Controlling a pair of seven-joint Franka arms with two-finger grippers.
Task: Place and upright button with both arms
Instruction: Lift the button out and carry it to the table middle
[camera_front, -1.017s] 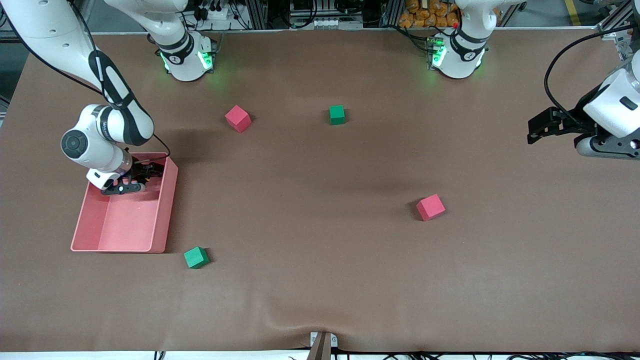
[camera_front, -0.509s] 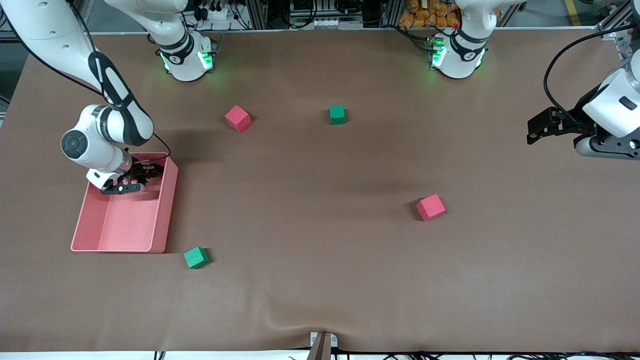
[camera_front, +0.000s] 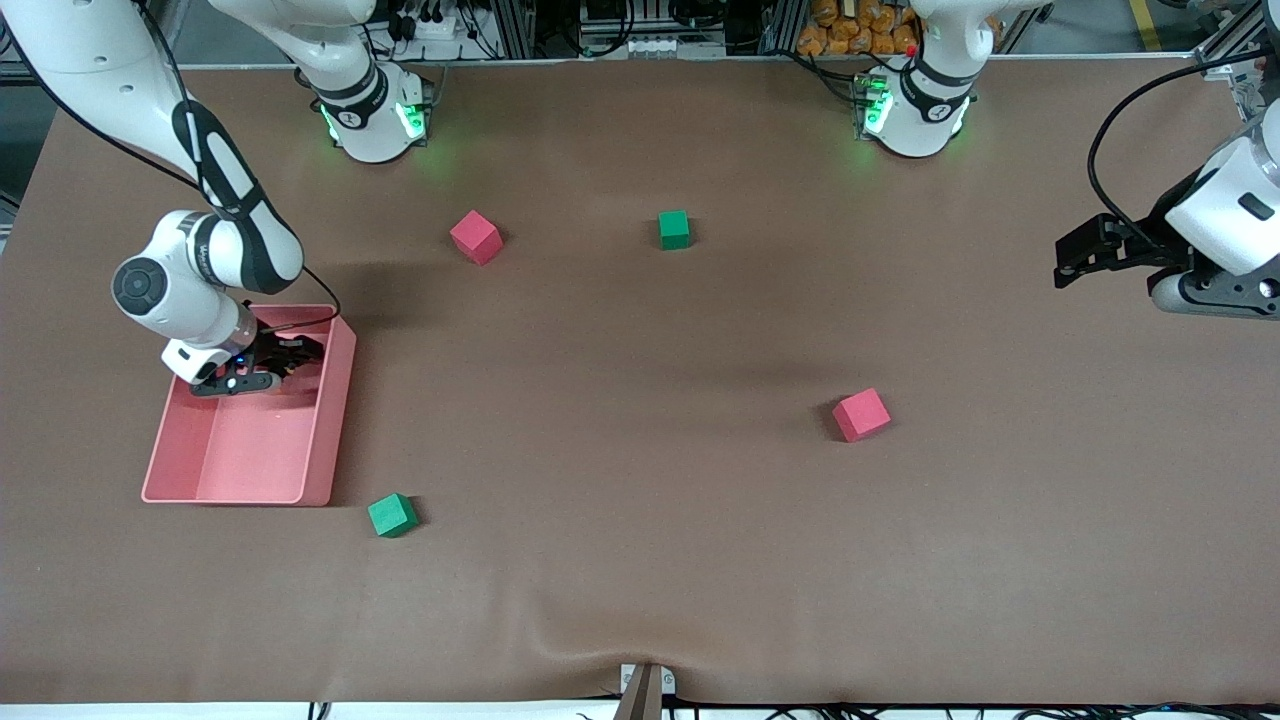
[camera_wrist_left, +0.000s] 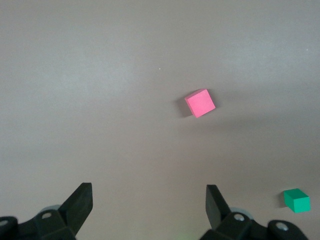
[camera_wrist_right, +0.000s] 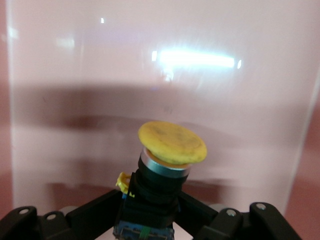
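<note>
My right gripper is down inside the pink bin, at its end farther from the front camera. In the right wrist view it is shut on the button's black body, with the round orange-yellow cap pointing at the bin's pink wall. The button does not show in the front view, where the gripper hides it. My left gripper waits in the air over the table's edge at the left arm's end. In the left wrist view it is open and empty.
Two red cubes and two green cubes lie apart on the brown table. The left wrist view shows one red cube and one green cube.
My right wrist has shifted a little toward the right arm's end of the table inside the bin. The left arm has not moved.
</note>
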